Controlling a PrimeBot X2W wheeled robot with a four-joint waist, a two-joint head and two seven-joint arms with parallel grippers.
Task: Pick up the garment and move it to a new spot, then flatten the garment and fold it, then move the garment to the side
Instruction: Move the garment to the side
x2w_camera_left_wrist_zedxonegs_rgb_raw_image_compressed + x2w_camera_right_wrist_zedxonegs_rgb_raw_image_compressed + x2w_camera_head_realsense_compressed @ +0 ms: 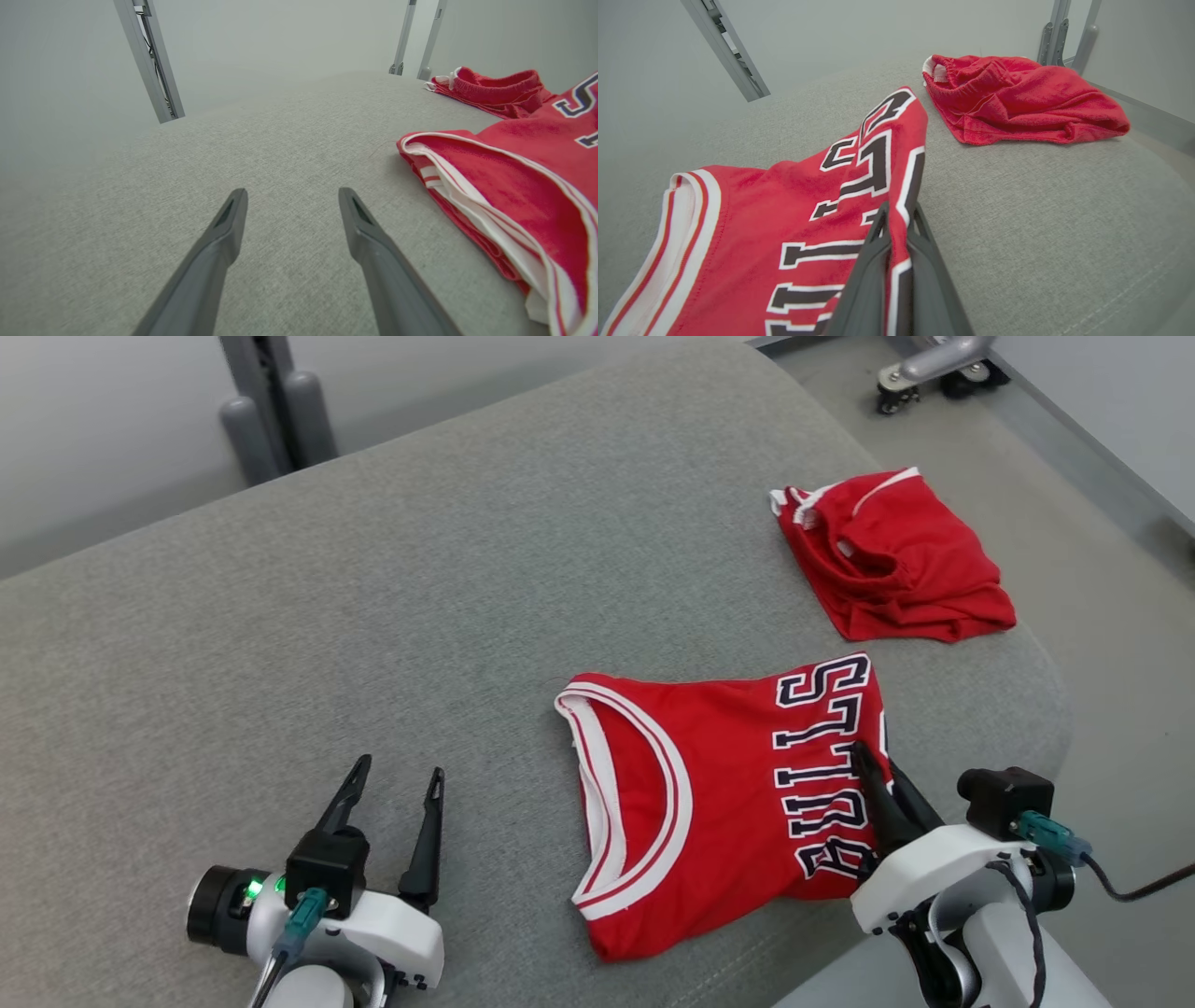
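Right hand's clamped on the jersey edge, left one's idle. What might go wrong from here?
The right hand pinches only one edge of the jersey, with the left hand open and off it: lifting may bunch it.
The jersey sits near the grey cushion's near edge: a drag might spill it over.
The red shorts lie close: a move that way may snag them.

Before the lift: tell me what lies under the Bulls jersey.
Grey cushion shows beside the jersey, which lies on it; the right gripper is shut on its lettered edge. Anything directly beneath the fabric is covered.
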